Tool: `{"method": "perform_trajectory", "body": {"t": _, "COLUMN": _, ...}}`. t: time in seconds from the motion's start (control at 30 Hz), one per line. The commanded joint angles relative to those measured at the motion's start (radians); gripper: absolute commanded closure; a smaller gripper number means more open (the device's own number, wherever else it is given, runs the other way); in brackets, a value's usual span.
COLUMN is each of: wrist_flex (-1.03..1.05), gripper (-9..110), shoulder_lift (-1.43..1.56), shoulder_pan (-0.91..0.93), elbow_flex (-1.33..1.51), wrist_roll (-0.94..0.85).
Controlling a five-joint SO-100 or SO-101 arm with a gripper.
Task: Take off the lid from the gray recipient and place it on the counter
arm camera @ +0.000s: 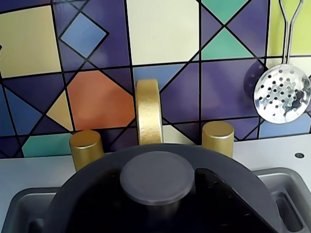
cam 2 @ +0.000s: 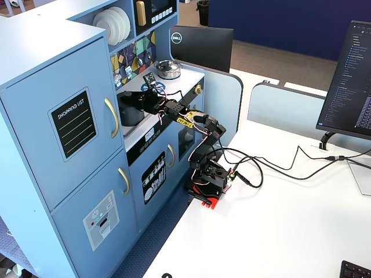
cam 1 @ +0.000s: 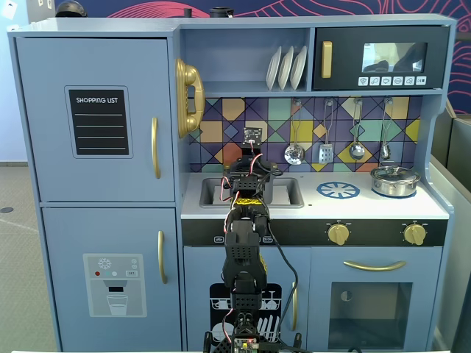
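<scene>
The dark gray lid (arm camera: 97,184) fills the bottom of the wrist view, with its round knob (arm camera: 156,177) in the middle. My gripper (arm camera: 158,180) straddles the knob. The dark right finger (arm camera: 218,194) touches the knob's edge and the left finger is lost in shadow. The gray recipient (cam 2: 128,113) stands in the sink basin (cam 1: 287,193). In a fixed view the arm hides it, and my gripper (cam 1: 250,175) hangs over the sink. The white counter (cam 1: 368,207) stretches to the right. I cannot tell whether the lid is lifted.
A gold faucet (arm camera: 148,111) with two gold taps stands just behind the lid. A shiny silver pot (cam 1: 395,180) sits at the counter's right end, beside a blue burner print (cam 1: 338,190). A skimmer (arm camera: 283,92) and other utensils hang on the tiled wall.
</scene>
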Motion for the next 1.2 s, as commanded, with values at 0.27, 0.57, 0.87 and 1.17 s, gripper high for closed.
{"method": "perform_trajectory", "body": {"t": 0.27, "wrist_flex": -0.097, "gripper": 102, "shoulder_lift": 0.015, "shoulder_pan": -0.026, "elbow_flex": -0.155, "wrist_roll": -0.046}}
{"method": "perform_trajectory", "body": {"t": 0.57, "wrist_flex": -0.037, "gripper": 102, "shoulder_lift": 0.104, "shoulder_pan": 0.181, "elbow_flex": -0.183, "wrist_roll": -0.095}}
{"method": "perform_trajectory", "body": {"t": 0.87, "wrist_flex": -0.198, "gripper": 102, "shoulder_lift": 0.086, "shoulder_pan": 0.551, "elbow_flex": 0.034, "wrist_roll": -0.044}}
{"method": "perform_trajectory", "body": {"t": 1.17, "wrist_flex": -0.465, "gripper": 102, "shoulder_lift": -0.118, "shoulder_pan": 0.606, "elbow_flex": 0.175, "wrist_roll": -0.026}}
